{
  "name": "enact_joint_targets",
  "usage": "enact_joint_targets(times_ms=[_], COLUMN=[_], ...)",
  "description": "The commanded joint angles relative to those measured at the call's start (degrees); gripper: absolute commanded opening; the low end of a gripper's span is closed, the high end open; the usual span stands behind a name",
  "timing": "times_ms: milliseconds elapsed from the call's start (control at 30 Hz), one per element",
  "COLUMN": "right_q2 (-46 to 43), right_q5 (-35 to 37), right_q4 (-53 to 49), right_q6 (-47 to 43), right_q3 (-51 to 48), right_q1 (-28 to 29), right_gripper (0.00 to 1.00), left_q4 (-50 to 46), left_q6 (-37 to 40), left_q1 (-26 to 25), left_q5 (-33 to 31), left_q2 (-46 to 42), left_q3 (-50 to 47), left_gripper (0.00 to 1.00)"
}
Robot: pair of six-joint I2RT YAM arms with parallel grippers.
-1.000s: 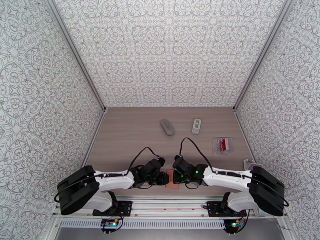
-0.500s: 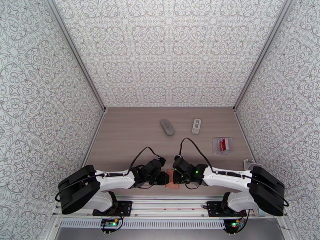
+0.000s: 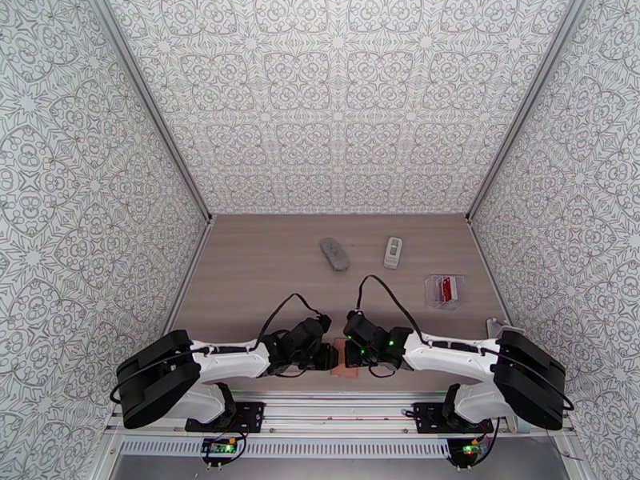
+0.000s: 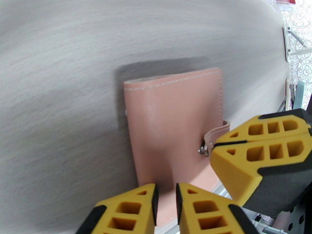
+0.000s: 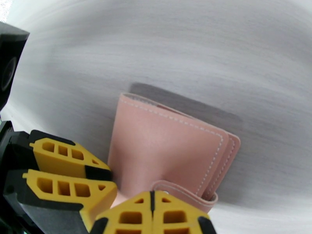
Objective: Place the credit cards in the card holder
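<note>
- The holder [image 4: 171,125], pink with white stitching, lies shut and flat on the table [image 3: 256,266], right at its near edge and midway between the two arms
- The left gripper [image 4: 165,206] is at the holder's near edge; its fingers [image 4: 136,209] are pinched almost together with the pink edge in the thin slit between them
- The right gripper [image 5: 153,213] comes in from the other side, jaws pressed tight together on the strap [image 5: 183,192], beside the metal snap [image 4: 202,149]
- The two grippers sit just beside each other over the holder, with little room between them
- The holder's far edge and its stitched side edge are free, with bare wood grain beyond
- The cards [image 3: 446,289] are in a clear box [image 3: 430,296] on the right side of the table, well apart from the holder and near the right wall; a red one shows, the rest I cannot tell apart
- A grey object [image 3: 334,254] and a white device [image 3: 392,252] lie farther back, near each other and apart
- Open tabletop stretches from the holder back to these and across the left half
- Patterned walls [image 3: 336,114] close the table on the left, the back and the right
</note>
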Motion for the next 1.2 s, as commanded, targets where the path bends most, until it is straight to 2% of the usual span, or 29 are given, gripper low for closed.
enact_joint_targets(times_ms=[0,867,1167], right_q2=[1.79,5.71,-0.85], right_q5=[-0.88,-1.36,1.79], right_q4=[0.61,-4.13,-5.71], right_q6=[-0.14,-0.05,-1.29], right_q3=[0.86,2.1,3.24], right_q1=[-0.44,-0.38,-0.44], right_gripper=[0.0,0.0,0.0], left_q4=[-0.82,-1.67,-3.89], left_q6=[0.82,1.25,1.56], left_q1=[-0.65,-0.72,-0.42], left_q5=[-2.02,-2.11,-3.26], left_q2=[1.33,0.82,-2.06], left_q3=[0.52,1.0,0.84], left_gripper=[0.24,0.24,0.24])
